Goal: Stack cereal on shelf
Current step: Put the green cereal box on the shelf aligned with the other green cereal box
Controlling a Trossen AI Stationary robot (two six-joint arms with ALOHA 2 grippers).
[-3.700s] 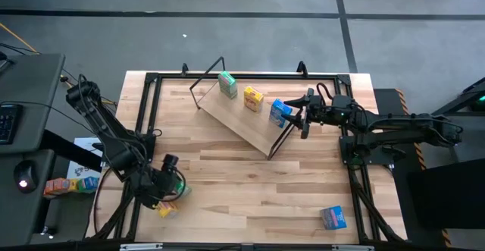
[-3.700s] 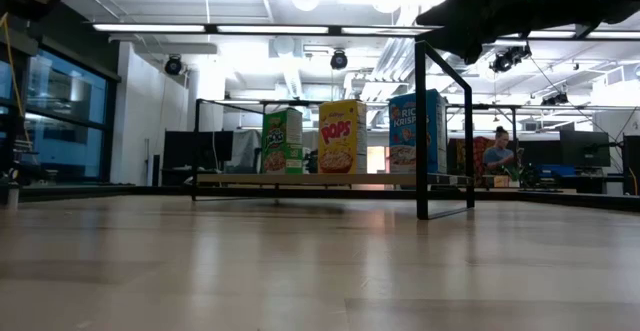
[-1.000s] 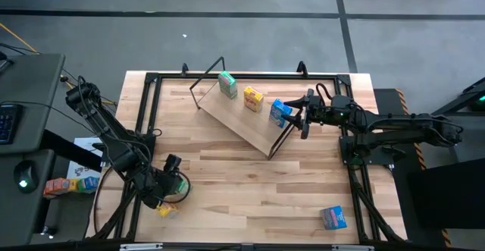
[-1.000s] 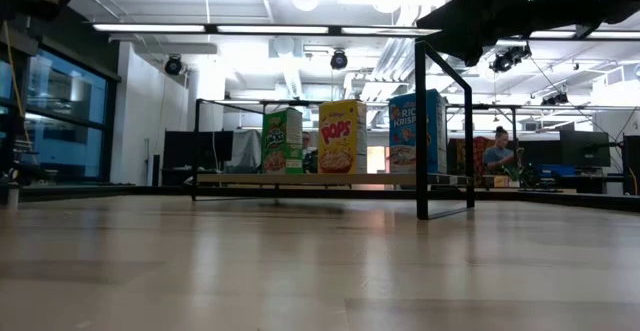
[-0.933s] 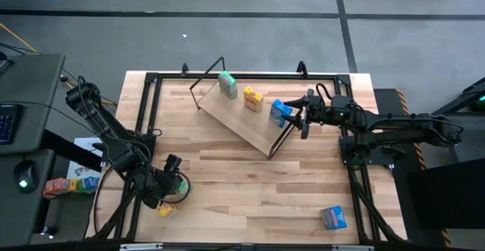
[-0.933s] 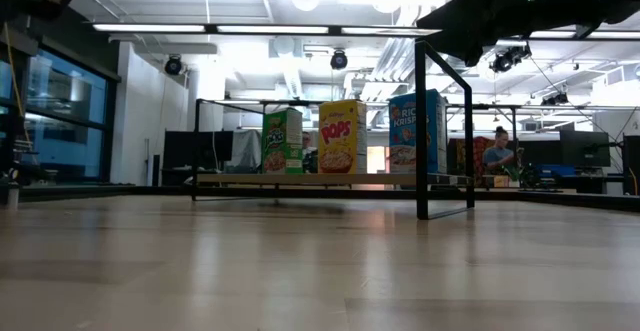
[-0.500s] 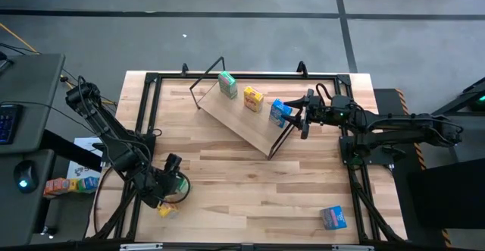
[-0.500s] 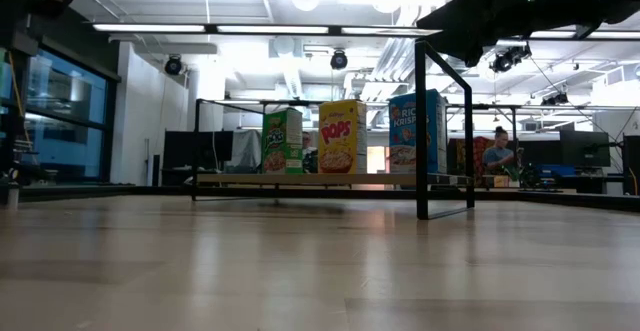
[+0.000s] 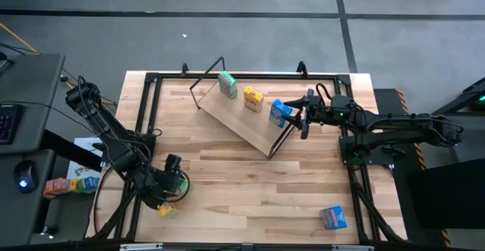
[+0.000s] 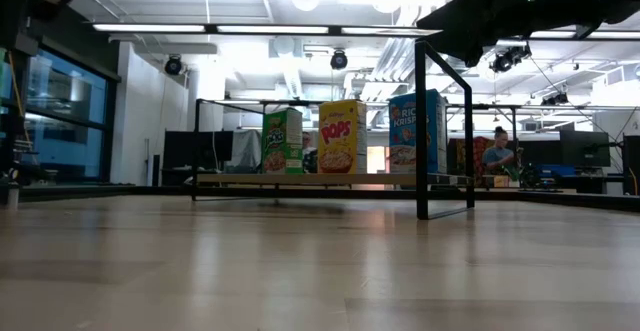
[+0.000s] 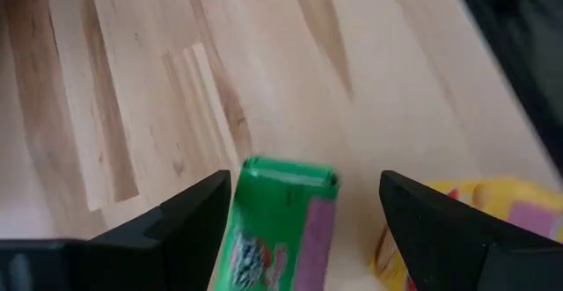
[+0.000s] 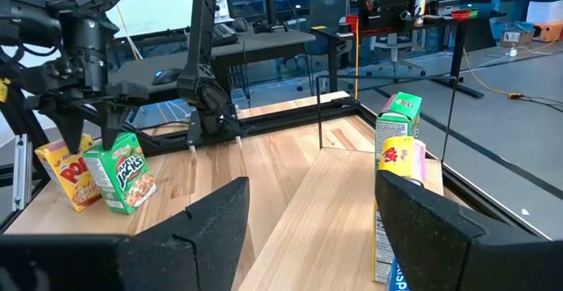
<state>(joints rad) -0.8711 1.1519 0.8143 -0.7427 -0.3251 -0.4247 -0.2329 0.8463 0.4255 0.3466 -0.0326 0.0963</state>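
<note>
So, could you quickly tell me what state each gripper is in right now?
Left gripper: open, straddling the green cereal box, not gripping it.
Right gripper: open, empty, at the shelf end.

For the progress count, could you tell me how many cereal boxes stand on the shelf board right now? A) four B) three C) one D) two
B: on the shelf stand a green box, a yellow box and a blue box; the low view shows the same three in a row.

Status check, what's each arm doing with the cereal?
Left pincer open over green box. Right pincer open by shelf. Three boxes shelved. Nothing blocking.
</note>
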